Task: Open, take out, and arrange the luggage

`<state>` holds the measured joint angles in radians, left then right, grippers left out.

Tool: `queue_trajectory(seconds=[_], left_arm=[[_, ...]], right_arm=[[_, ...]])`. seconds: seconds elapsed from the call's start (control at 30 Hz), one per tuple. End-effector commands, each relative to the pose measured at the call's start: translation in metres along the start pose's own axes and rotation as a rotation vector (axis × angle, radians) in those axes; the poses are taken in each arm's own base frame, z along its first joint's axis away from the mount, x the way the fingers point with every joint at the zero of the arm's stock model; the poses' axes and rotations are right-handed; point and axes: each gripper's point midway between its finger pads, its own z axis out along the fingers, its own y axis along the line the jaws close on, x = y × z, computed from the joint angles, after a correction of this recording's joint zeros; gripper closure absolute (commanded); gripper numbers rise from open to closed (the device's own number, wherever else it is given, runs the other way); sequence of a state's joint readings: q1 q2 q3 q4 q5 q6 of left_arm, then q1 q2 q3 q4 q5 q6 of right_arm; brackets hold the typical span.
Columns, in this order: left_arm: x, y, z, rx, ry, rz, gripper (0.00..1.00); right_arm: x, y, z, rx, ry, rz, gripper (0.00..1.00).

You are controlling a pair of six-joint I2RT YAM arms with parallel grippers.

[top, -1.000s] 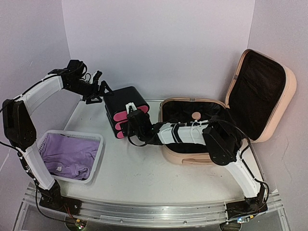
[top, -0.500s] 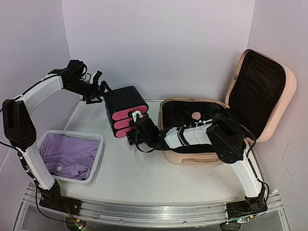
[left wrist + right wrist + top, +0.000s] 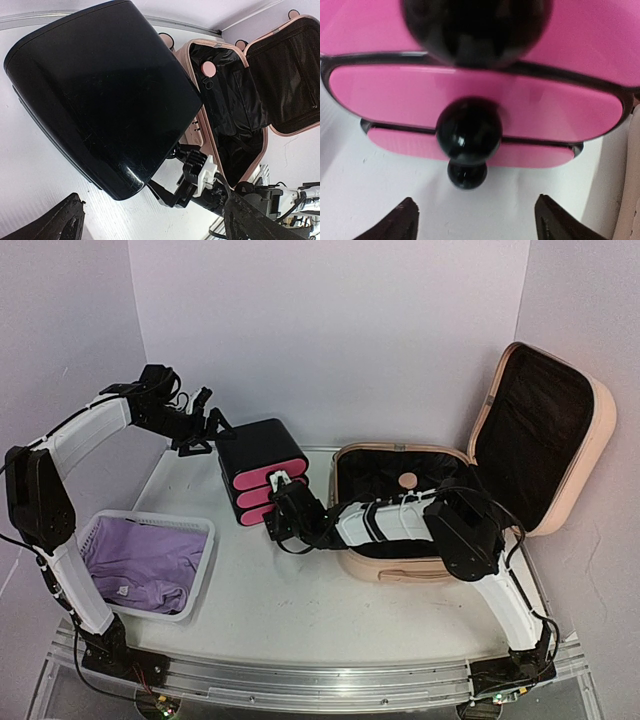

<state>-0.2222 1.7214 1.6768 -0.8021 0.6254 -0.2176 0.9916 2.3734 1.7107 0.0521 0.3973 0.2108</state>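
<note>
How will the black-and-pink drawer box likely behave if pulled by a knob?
Probably rigid: the drawer box has a glossy hard shell. Its round knob looks smooth, so grip may slip. Loose on the table, it may slide whole.

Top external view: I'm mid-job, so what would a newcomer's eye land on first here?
The peach-pink luggage at the right rear stands out first, its lid raised against the right wall and its black lining showing. Next comes the black-and-pink drawer box at mid-rear, with the right gripper just in front of its pink drawers, jaws apart. At the front left, a white basket holds purple cloth.
</note>
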Motion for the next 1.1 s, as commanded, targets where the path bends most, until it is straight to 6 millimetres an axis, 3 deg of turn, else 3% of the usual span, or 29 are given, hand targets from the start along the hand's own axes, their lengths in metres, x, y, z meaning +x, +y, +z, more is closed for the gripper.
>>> queue_trajectory(seconds=[0.0,0.23,0.47,0.6,0.73,0.9,1.07], left_arm=[[-0.011,-0.012,-0.013,0.028,-0.055,0.032,0.02],[-0.012,-0.016,-0.016,0.034,-0.063,0.036,0.02],[-0.012,-0.015,-0.016,0.033,-0.062,0.035,0.02],[-0.012,-0.014,-0.015,0.028,-0.061,0.035,0.02],[-0.012,-0.014,-0.014,0.030,-0.060,0.033,0.02],[-0.012,-0.015,-0.016,0.035,-0.061,0.035,0.02],[-0.012,-0.016,-0.015,0.039,-0.061,0.033,0.02]], right_arm=[[-0.022,-0.006,0.015,0.077,-0.129,0.073,0.24],[-0.026,-0.007,0.023,0.095,-0.192,0.076,0.36],[-0.029,-0.007,0.030,0.109,-0.224,0.098,0.39],[-0.034,-0.004,0.024,0.077,-0.235,0.080,0.40],[-0.034,0.009,0.002,-0.034,-0.209,-0.021,0.18],[-0.020,0.028,-0.037,-0.218,-0.172,-0.245,0.14],[0.013,0.043,-0.067,-0.384,-0.128,-0.628,0.13]])
